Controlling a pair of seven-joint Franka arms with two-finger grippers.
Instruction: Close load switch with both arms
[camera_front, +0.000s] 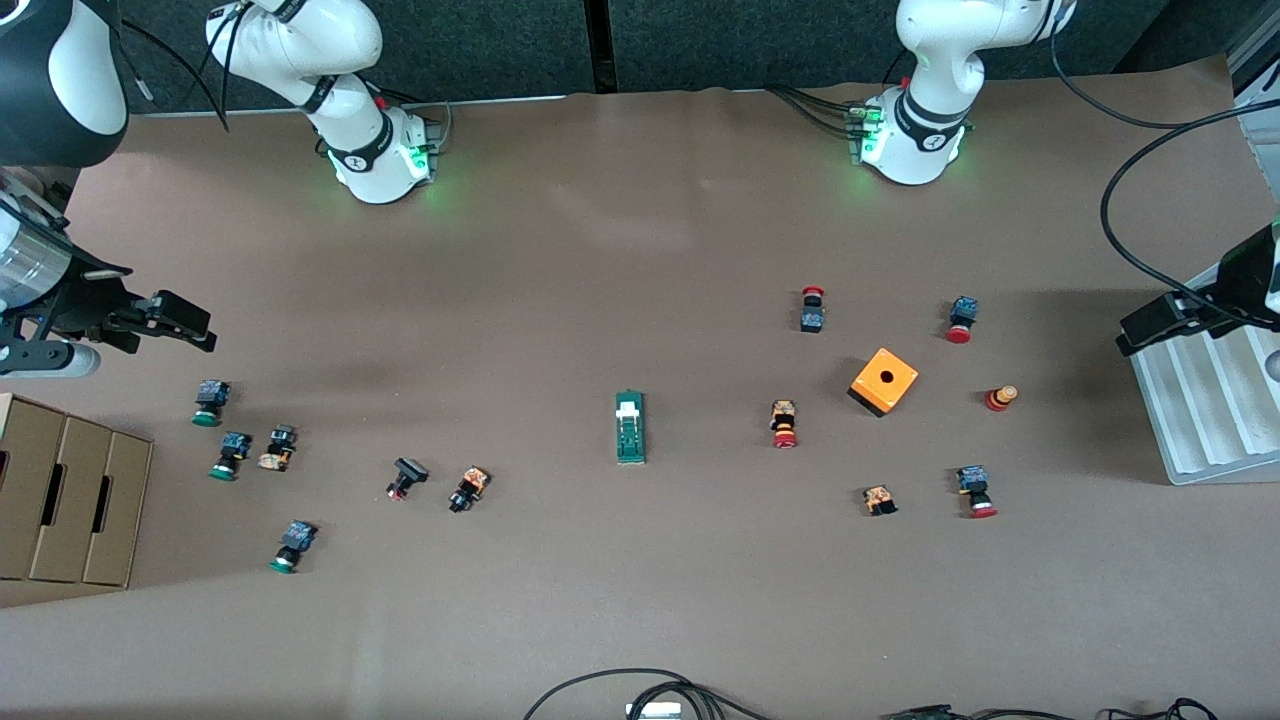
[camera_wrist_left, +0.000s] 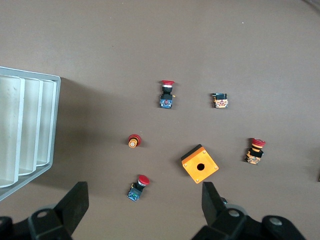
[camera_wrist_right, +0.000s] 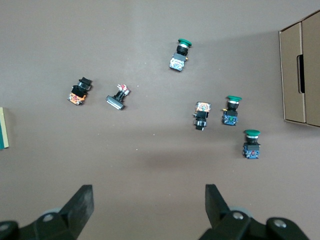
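Load switch (camera_front: 630, 427): a narrow dark-green block with a white lever piece at the end farther from the front camera. It is seen lying flat near the middle of the brown table (camera_front: 600, 250), untouched and well apart from both grippers. In the right wrist view only a sliver of its long side is shown at the frame's edge.

The right gripper (camera_front: 185, 327) is held in the air over the table at the right arm's end, its two black fingers (camera_wrist_right: 80, 205) spread wide with nothing between them. Green-capped push-buttons (camera_front: 211, 402) are scattered near it, and a cardboard box (camera_front: 70, 490) is set at the table's edge.

The left gripper (camera_front: 1150, 325) is held up at the left arm's end, over the table beside a grey ribbed tray (camera_front: 1200, 410). Its fingers (camera_wrist_left: 212, 202) are likewise spread and empty. An orange cube with a hole (camera_front: 883, 381) is seen on the table between the load switch and the tray, with red-capped push-buttons (camera_front: 960, 320) scattered around it.
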